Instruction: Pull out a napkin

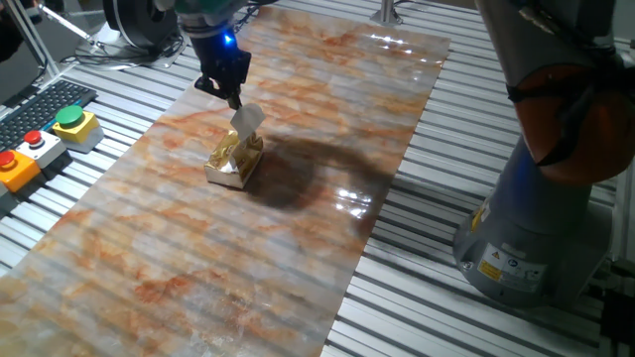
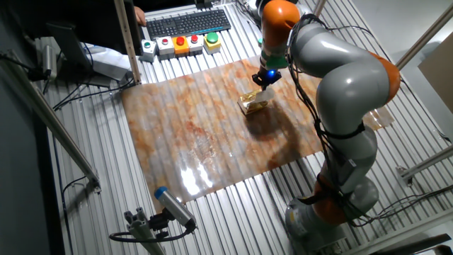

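On the far left of one fixed view, a black keyboard [image 1: 40, 107] lies at the table's edge, with a row of button boxes beside it: an orange-topped one [image 1: 10, 167], a small red one [image 1: 36, 141] and a yellow box with a green button [image 1: 71, 123]. To their right, a glossy marbled mat [image 1: 248, 248] in orange and grey covers the slatted metal table [image 1: 466, 317].

Near the mat's upper middle, the gripper [image 1: 234, 99] hangs from a wrist that shows a blue light, its dark fingers pointing down. The jaws are closed on the top edge of the napkin [image 1: 247, 119], a small white sheet held up in the air, tilted. Its lower end reaches the top of the small golden-tan box [image 1: 236, 159], which rests on the mat directly beneath the gripper; whether the sheet is free of the box cannot be told. A dark shadow spreads over the mat to the right of the box. Farther right stands the arm's grey base [image 1: 526, 238] with its orange joint ring.

From the other fixed view, the gripper [image 2: 266, 79] sits just above the box [image 2: 253, 103], with the napkin [image 2: 266, 92] as a pale patch between them, too small to read clearly. The keyboard [image 2: 187, 23] and the buttons lie beyond the mat's far edge.
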`<state>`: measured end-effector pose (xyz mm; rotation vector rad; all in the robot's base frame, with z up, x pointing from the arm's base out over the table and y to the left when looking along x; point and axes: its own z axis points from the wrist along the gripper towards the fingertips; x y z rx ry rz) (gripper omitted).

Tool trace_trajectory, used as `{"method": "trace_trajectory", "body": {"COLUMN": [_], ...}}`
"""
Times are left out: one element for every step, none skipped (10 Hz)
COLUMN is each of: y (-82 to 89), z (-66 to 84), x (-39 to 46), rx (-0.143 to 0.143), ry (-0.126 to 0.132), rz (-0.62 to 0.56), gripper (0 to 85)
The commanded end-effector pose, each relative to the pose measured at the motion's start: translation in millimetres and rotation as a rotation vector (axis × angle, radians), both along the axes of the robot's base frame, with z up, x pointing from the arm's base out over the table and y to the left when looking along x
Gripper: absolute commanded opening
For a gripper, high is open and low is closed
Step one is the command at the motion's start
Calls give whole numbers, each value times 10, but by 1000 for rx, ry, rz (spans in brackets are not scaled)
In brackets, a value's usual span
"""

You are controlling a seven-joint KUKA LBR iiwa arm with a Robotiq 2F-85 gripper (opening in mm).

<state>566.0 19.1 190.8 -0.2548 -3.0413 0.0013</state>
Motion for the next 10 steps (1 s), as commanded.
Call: {"method": "trace_trajectory", "body": {"y": [-26,-126,-215,-284,-324,-355,-390,-412,-398,-386], "z": [69,249,373,474,548,613,672,698,678,639], "x": [-2,-7,-13,-26,-59,-95,-128,-147,-141,-117], "rx": [13,46,57,53,49,57,69,76,67,46], "ry": [5,17,28,32,28,31,38,44,41,42], "rz": [-6,-14,-5,7,12,14,17,22,23,41], "gripper": [0,0,0,0,0,0,0,0,0,0]}}
